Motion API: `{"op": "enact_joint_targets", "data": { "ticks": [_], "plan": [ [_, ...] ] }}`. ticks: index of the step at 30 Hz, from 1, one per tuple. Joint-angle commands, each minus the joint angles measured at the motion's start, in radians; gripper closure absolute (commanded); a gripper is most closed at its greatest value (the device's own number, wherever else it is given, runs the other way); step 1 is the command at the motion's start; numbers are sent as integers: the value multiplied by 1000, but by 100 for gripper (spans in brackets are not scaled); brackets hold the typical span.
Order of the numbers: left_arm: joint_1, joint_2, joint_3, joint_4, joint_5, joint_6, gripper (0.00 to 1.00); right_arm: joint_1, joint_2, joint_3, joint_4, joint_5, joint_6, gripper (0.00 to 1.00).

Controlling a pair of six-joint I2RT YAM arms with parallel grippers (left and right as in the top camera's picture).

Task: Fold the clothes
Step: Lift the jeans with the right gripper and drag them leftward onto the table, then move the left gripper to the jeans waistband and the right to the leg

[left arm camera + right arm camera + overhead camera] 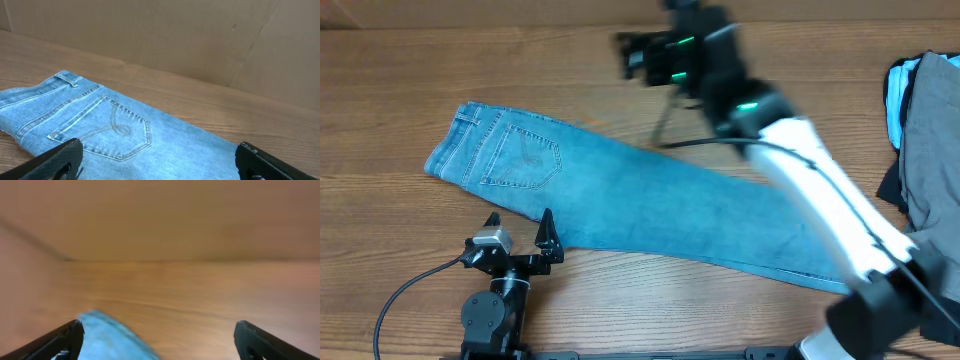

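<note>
The light-blue jeans point(650, 205) lie flat across the table, folded lengthwise, waistband at the left and legs running to the lower right, with one stitched back pocket point(525, 158) up. My left gripper point(520, 222) is open and empty at the near edge of the jeans by the waist; its wrist view shows the pocket point(107, 131) between the wide-apart fingers point(157, 160). My right gripper point(635, 55) is open and empty, raised above the far table beyond the jeans; its blurred wrist view shows a blue patch of denim point(110, 337) by the left finger point(157, 340).
A pile of grey, pale-blue and dark garments point(925, 130) sits at the right edge of the table. The right arm point(820, 190) stretches diagonally over the jeans' legs. A black cable point(405, 290) trails at the front left. A cardboard wall point(200, 35) stands behind the table.
</note>
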Motion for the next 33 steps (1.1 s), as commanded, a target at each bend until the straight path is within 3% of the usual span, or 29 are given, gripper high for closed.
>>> {"op": "enact_joint_targets", "data": {
  "ticks": [1, 4, 9, 20, 25, 33],
  "plan": [
    [6, -9, -4, 4, -12, 20, 0, -112, -62, 26, -175, -33, -9, 0],
    [6, -9, -4, 4, -12, 20, 0, -192, -59, 24, -372, -39, -9, 0],
    [6, -9, -4, 4, -12, 20, 0, -276, -37, 24, -506, -38, -9, 0],
    [6, -9, -4, 103, -6, -10, 0, -301, -29, 24, -476, -39, -5, 0],
    [6, -9, -4, 127, -88, -11, 0, -301, -29, 24, -487, -39, -5, 0],
    [6, -9, 4, 221, 108, 48, 0, -300, -20, 24, -473, -39, -5, 0]
  ]
}}
